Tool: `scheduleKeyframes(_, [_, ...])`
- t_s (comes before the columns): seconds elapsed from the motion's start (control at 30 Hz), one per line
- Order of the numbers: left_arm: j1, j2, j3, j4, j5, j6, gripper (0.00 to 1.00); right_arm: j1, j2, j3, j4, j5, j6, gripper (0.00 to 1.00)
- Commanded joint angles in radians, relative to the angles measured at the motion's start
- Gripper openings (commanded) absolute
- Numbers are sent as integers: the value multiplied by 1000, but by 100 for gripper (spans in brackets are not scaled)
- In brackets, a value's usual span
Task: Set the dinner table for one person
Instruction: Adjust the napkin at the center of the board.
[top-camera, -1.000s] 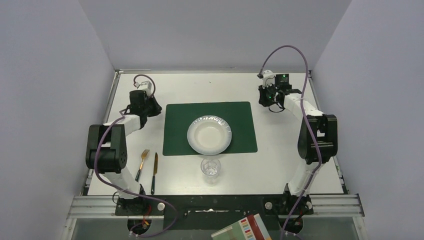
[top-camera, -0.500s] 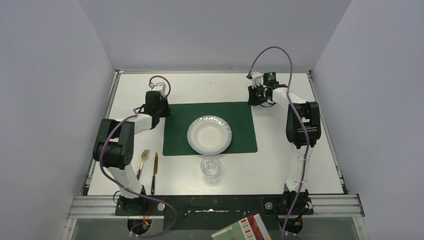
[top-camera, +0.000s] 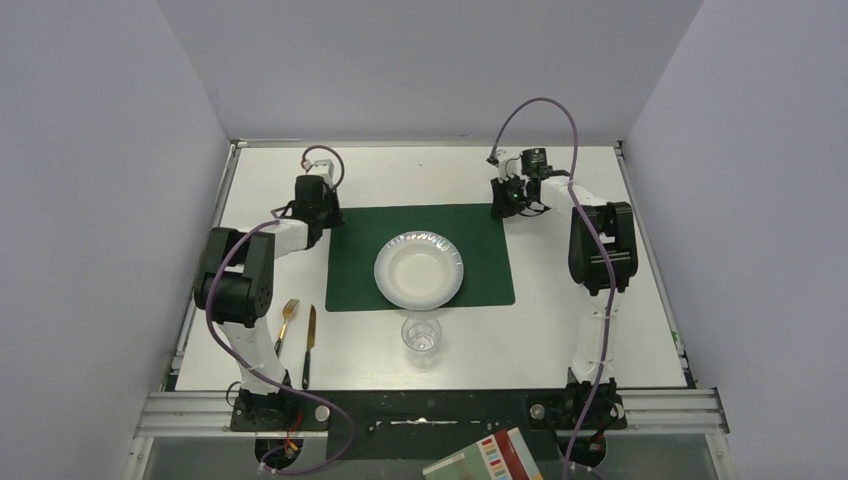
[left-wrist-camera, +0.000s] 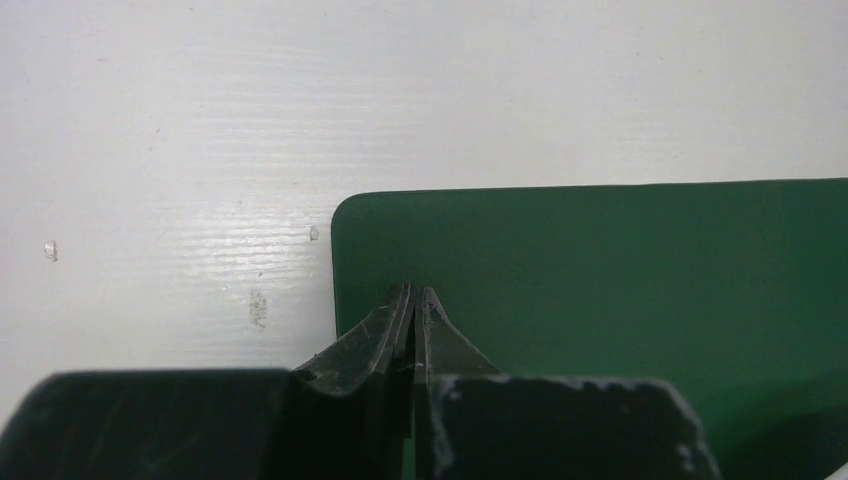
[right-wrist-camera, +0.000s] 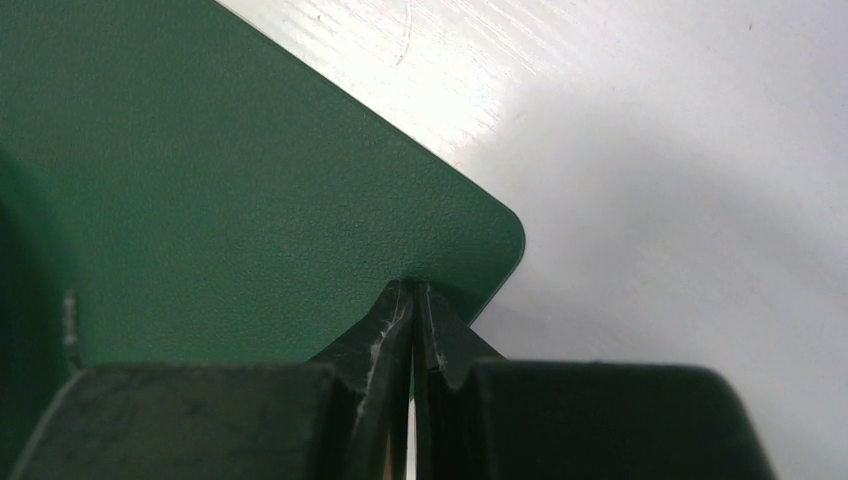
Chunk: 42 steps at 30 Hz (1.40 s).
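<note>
– While both arms reach toward 12 o'clock, what lies under them, biggest first?

– Dinner table (top-camera: 560, 330): white top, thin metal rim, fills the floor of the booth in the overhead view. Dark green placemat (top-camera: 350, 260) flat at its centre, long sides running 9 to 3.

– On the mat?

– White plate (top-camera: 419, 270), round, mid-mat, slightly toward the 6 o'clock edge. Nothing else on the green.

– Off the mat?

– Clear cup (top-camera: 421, 338), upright, at 6 o'clock of the plate, just beside the mat's near edge, on bare table. Knife (top-camera: 309, 345) and fork (top-camera: 286, 322) at 8 o'clock of the plate, side by side, apart, each lying roughly 12-to-6. Fork at 9 o'clock of the knife.

– Claws?

– Left gripper (left-wrist-camera: 413, 292): jaws pressed together, no gap, nothing between them. Tips over the mat just inside its 10 o'clock corner. Right gripper (right-wrist-camera: 412, 287): same, jaws fully closed and empty, tips just inside the 2 o'clock corner.

– Touching the mat?

– Cannot tell from either wrist view. The mat lies flat at both corners.
</note>
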Motion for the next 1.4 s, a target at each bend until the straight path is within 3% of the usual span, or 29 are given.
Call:
scheduleKeyframes(0.0, [-2,32,68,15,0,-7,0,-4,-19,-36,-11,8,-41,0])
scheduleKeyframes(0.53, [0,160,204,-69,70,-69,0,-19,-55,-104,-47,2,-66,0])
scheduleKeyframes(1.0, [-2,158,226,-80,129,-62,0,-24,-82,-120,-41,9,-74,0])
scheduleKeyframes(1.07, [-7,146,237,-96,141,-50,0,-24,-101,-99,-32,16,-74,5])
scheduleKeyframes(1.2, [-16,106,260,-129,118,-31,0,-22,-142,-4,-27,4,-66,26])
scheduleKeyframes(1.37, [-25,35,272,-163,105,-12,0,-16,-188,99,-8,-12,-47,32])
